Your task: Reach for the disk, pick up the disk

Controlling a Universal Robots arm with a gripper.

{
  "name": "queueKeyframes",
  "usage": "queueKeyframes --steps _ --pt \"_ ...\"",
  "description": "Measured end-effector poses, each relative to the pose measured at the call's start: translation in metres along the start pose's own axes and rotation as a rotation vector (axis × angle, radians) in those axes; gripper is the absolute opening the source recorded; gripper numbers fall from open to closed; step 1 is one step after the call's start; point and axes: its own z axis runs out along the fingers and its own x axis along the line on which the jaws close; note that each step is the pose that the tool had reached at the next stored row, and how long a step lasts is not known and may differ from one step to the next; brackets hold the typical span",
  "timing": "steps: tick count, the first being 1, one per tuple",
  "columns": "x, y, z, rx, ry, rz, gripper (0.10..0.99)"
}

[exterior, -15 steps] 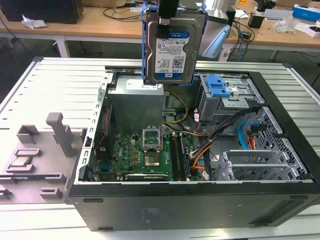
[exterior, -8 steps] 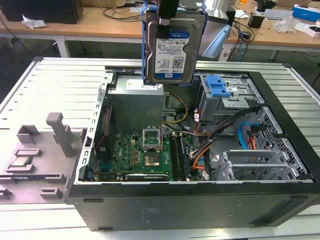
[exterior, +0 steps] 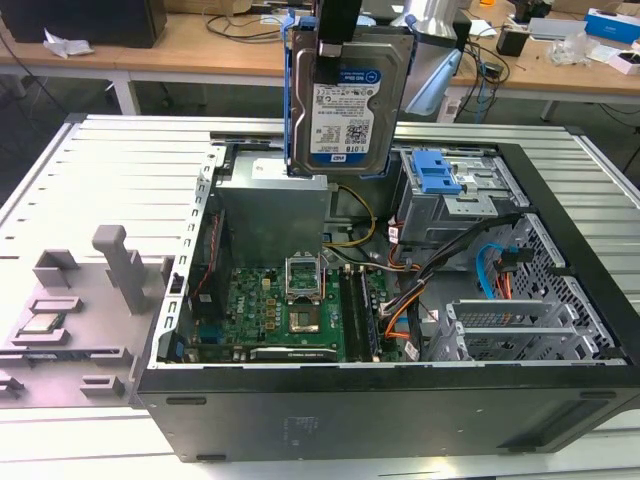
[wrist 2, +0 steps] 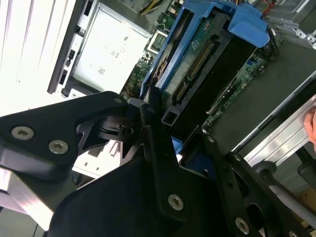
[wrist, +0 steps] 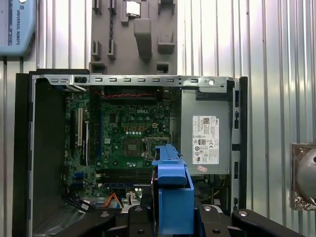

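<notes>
The disk [exterior: 345, 100] hangs up in open air above the open computer case [exterior: 400, 420]. Right under it sits a grey metal box [exterior: 275, 215]. Cables [exterior: 420, 268] and a blue bracket [exterior: 438, 172] crowd the side toward the exterior view's right.

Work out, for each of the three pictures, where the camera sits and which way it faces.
Exterior view: off the arm, beside the open computer case, looking down into it; the gripper holds the disk above.
Second wrist view: at the wrist, looking along the black gripper links to the disk's circuit side.
First wrist view: on the arm, looking straight down on the motherboard; gripper links show.
Shared: every view shows the disk.
</notes>
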Motion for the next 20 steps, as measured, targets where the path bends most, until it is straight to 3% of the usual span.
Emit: queueKeyframes --steps 20 --pt "0.0267 -0.0003 0.0012 0.0 0.0 0.0 0.369"
